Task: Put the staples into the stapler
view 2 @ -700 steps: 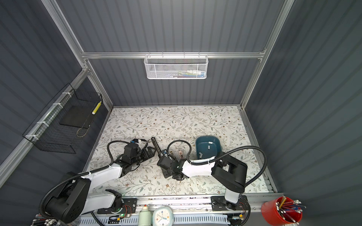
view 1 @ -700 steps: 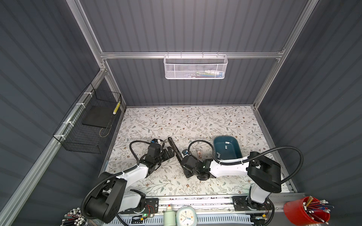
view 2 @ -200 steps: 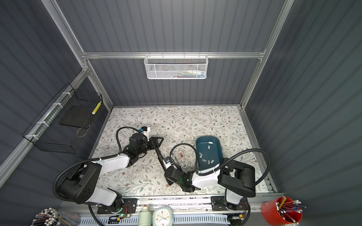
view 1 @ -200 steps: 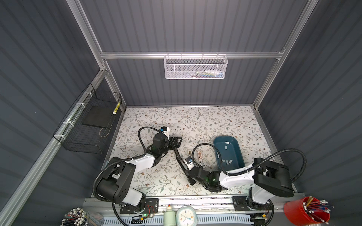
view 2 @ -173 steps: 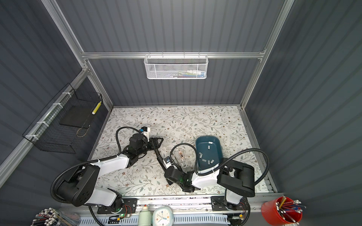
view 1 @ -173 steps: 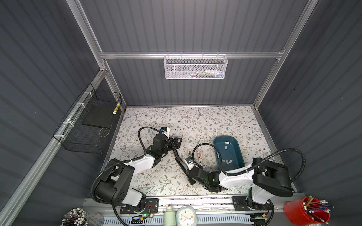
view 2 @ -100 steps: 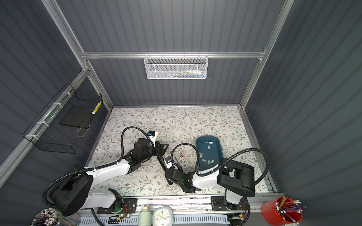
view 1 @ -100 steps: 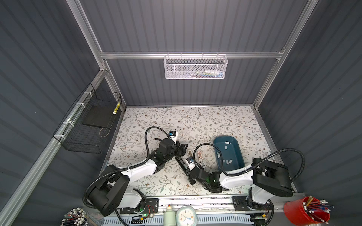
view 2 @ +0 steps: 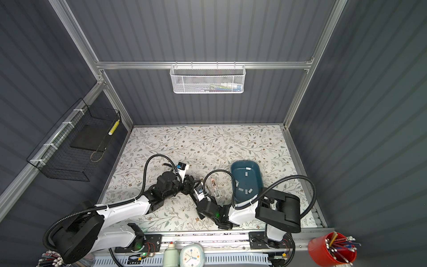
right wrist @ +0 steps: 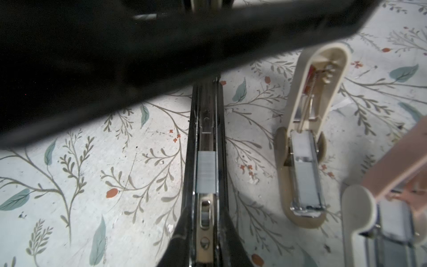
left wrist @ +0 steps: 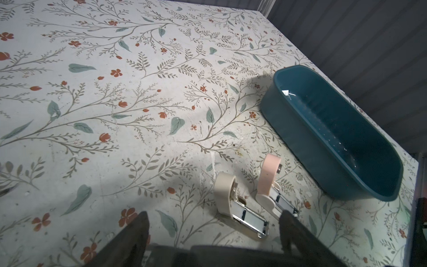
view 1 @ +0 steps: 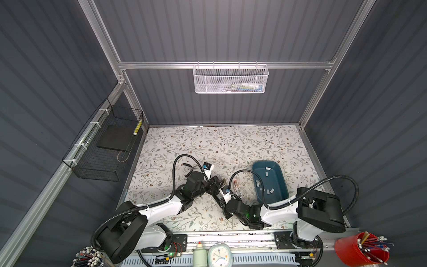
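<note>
In the right wrist view a black stapler lies open on the floral table. A grey strip of staples sits in its channel. My right gripper is shut on the stapler's rail at its near end. A dark blurred shape crosses above it; I cannot tell what it is. More staples lie loose in a teal tray. My left gripper is open over the table, nothing between its fingers. In both top views it hangs at the centre beside the right gripper.
A small cream stapler and a pink stapler lie open between the black stapler and the tray, both showing in the left wrist view. A red pencil cup and a clock stand along the front rail.
My left gripper has swung from the left toward the centre and its jaws have closed a little. The right gripper has stayed shut on the black stapler.
</note>
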You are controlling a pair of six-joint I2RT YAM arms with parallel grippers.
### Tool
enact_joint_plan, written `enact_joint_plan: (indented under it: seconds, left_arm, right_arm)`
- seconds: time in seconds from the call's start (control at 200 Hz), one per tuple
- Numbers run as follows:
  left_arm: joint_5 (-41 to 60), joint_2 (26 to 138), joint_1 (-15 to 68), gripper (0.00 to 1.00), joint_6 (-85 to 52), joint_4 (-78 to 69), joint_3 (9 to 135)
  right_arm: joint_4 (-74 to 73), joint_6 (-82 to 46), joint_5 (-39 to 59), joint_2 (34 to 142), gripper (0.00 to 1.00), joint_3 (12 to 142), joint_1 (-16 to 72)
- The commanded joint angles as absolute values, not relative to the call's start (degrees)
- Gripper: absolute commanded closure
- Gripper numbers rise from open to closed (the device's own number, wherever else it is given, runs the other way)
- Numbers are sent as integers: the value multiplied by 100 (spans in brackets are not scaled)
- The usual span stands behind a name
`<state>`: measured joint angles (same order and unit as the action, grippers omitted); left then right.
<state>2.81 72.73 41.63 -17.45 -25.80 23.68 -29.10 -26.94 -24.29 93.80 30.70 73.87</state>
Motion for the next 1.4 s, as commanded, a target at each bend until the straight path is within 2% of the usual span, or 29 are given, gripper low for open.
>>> enact_joint_plan:
  seconds: [0.0,0.13,0.26,0.886,1.156,1.396]
  left_arm:
    - [238,7216,4183,11,-1549,-2800,2263]
    - [239,7136,4199,9,-1481,-2895,2166]
    - [264,7008,4224,1,-1359,-2958,2036]
    - [870,6971,4331,1,-817,-3284,1651]
    - [1484,6448,4359,1,-677,-3813,1164]
    - [1565,6263,4357,1,-673,-3878,1059]
  right_arm:
    - [-3201,-2671,-2611,9396,99,2965,7419]
    - [-3367,-2647,-2648,9352,99,2846,7417]
    - [-3577,-2619,-2671,9301,99,2712,7418]
    - [-4166,-2501,-2764,9202,95,2409,7600]
    - [-4174,-2539,-2831,9188,94,2400,7601]
    - [-4148,-2565,-2847,9211,93,2419,7589]
